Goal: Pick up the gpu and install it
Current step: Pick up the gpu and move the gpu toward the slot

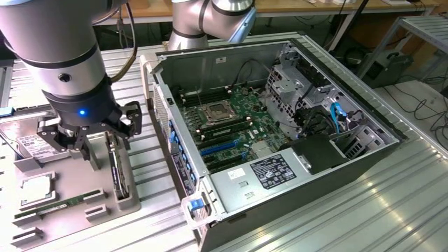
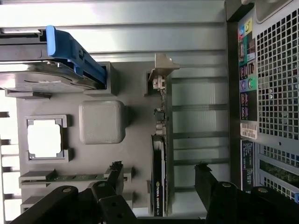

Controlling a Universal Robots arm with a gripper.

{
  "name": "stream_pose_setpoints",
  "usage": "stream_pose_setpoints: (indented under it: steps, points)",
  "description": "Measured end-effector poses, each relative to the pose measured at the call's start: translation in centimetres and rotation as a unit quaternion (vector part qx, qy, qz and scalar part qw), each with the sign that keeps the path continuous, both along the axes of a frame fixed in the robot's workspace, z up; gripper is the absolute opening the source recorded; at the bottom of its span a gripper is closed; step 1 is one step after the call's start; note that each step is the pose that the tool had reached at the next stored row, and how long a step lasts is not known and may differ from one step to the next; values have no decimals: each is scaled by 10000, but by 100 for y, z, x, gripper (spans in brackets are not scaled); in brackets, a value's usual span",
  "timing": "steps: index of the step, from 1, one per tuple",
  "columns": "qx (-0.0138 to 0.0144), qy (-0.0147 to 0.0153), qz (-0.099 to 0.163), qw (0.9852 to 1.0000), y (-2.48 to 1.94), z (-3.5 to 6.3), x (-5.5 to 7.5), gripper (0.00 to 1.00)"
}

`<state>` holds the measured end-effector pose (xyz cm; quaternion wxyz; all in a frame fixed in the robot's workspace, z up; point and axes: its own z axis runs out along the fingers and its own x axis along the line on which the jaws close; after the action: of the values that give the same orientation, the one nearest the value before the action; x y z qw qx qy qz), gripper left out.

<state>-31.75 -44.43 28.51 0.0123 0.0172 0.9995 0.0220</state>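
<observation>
1. The gpu (image 2: 159,186) stands on edge in a slot of the grey parts tray (image 1: 127,202), at the exterior view's left of the open computer case (image 1: 231,68). Pale lettering on its upper edge seems to read "NVIDIA QUADRO"; what follows is too small to read.
2. The gripper (image 2: 159,165) hangs over the tray with its jaws spread wide. One finger is on each side of the card with a gap on both sides, and it holds nothing.
3. The black label on the power supply (image 1: 277,170), in the near part of the case, carries white print that cannot be read.
4. The hard drive (image 1: 29,144) has a white label, also unreadable, and the gripper hides part of the drive.
5. A pale sticker (image 2: 249,131) with fine print sits on the case's rear panel, beside coloured sockets. Its text cannot be made out.
6. The card's lower edge is sunk in the slot. Its fan face cannot be seen.
</observation>
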Motion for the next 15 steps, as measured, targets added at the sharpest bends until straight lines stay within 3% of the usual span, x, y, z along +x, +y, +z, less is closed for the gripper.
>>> stream_pose_setpoints:
  steps: [2, 3, 10, 15]
  points:
    - [-35, 0, 0, 10000, 0, -16, 0, 72]
    - [-39, 0, 1, 10000, 0, -33, 0, 72]
    - [-39, 8, 0, 10000, -26, -220, 0, 72]
    - [-39, 34, 1, 10000, -30, -325, 0, 72]
